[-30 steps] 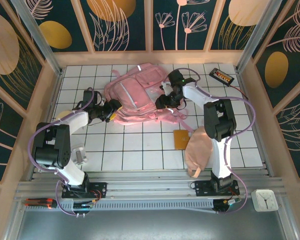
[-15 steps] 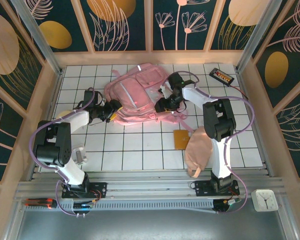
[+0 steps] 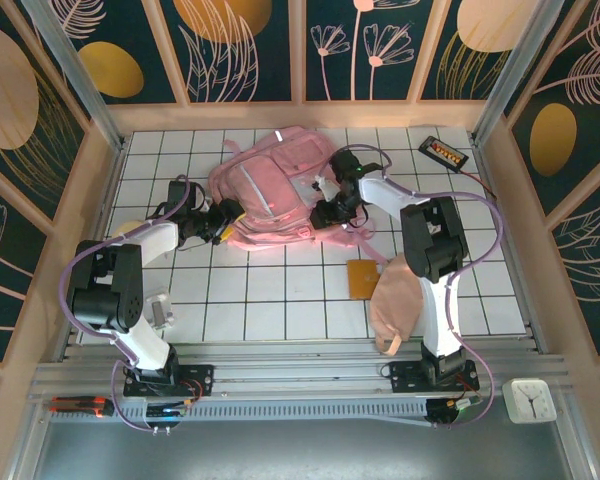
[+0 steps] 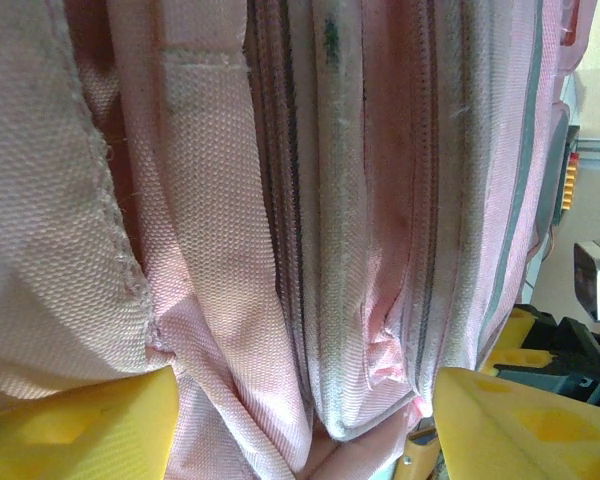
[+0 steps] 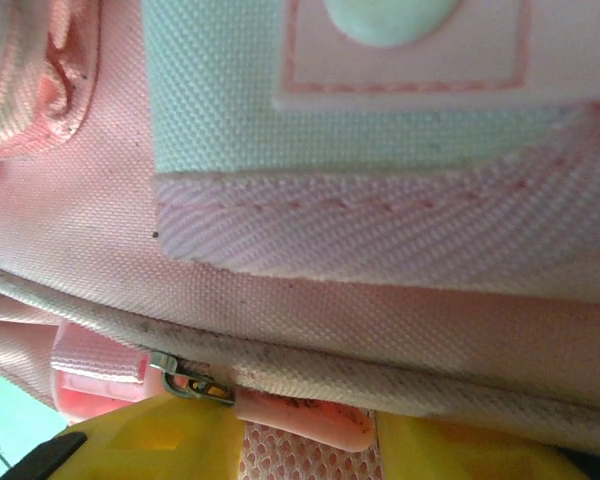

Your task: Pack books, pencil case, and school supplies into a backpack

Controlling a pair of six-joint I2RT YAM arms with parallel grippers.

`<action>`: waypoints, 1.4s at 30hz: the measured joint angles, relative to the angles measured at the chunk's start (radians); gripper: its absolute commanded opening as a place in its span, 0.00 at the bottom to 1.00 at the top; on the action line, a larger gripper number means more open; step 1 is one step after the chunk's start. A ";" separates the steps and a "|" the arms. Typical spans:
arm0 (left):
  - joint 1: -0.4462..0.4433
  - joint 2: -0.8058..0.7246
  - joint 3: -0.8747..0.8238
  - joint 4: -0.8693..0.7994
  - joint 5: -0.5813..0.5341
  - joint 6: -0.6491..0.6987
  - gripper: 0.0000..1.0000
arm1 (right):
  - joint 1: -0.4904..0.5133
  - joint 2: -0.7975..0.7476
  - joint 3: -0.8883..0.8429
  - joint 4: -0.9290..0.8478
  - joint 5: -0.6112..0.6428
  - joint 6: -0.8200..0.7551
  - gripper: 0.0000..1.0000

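The pink backpack (image 3: 268, 185) lies flat at the back middle of the table. At its lower left edge is my left gripper (image 3: 226, 221), open. Its yellow fingers (image 4: 80, 430) stand wide apart with the backpack's folded seam edge (image 4: 370, 330) between them. My right gripper (image 3: 330, 212) is at the backpack's right side, open but narrow. A pink zipper pull (image 5: 300, 412) lies across the gap between its yellow fingers (image 5: 150, 445), under the zipper seam. The peach pencil case (image 3: 395, 300) and the orange pad (image 3: 363, 278) lie at the front right. The books are out of view.
A black gadget with red marks (image 3: 445, 152) sits at the back right corner. A pale yellow disc (image 3: 128, 229) peeks out under the left arm. Wooden walls ring the white gridded table (image 3: 280, 300). The backpack's straps (image 3: 352, 232) trail toward the right arm.
My right gripper has slid a little nearer along the backpack's right edge, and its jaws have narrowed around the zipper pull. The left arm has not moved.
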 measured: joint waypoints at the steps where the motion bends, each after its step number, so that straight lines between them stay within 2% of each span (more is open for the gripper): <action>1: 0.000 0.000 0.000 0.001 0.000 0.000 0.68 | 0.002 0.000 0.000 0.001 0.006 0.000 0.39; 2: 0.000 0.000 0.000 0.001 0.000 0.000 0.67 | 0.005 0.000 0.000 0.002 0.014 0.000 0.38; 6: 0.000 0.000 -0.004 0.005 0.000 0.000 0.67 | 0.008 0.000 0.000 0.008 0.035 0.003 0.26; 9: 0.000 0.000 -0.007 0.008 0.000 0.000 0.67 | 0.009 0.000 0.000 0.008 0.050 0.003 0.09; 10: 0.000 0.000 -0.008 0.009 0.000 0.000 0.67 | 0.009 0.000 0.000 0.006 0.052 -0.001 0.01; 18: 0.000 -0.003 0.007 -0.026 -0.016 0.035 0.68 | 0.021 -0.009 -0.009 0.005 0.077 -0.010 0.00; 24: 0.002 -0.041 0.068 -0.108 -0.057 0.082 0.68 | 0.037 -0.090 -0.066 0.017 0.087 0.024 0.00; 31: 0.002 -0.043 0.113 -0.078 -0.033 0.036 0.63 | 0.038 -0.139 -0.077 0.020 0.086 0.051 0.00; 42: -0.047 0.107 0.253 -0.075 -0.006 -0.001 0.58 | 0.044 -0.139 -0.083 0.021 0.087 0.053 0.00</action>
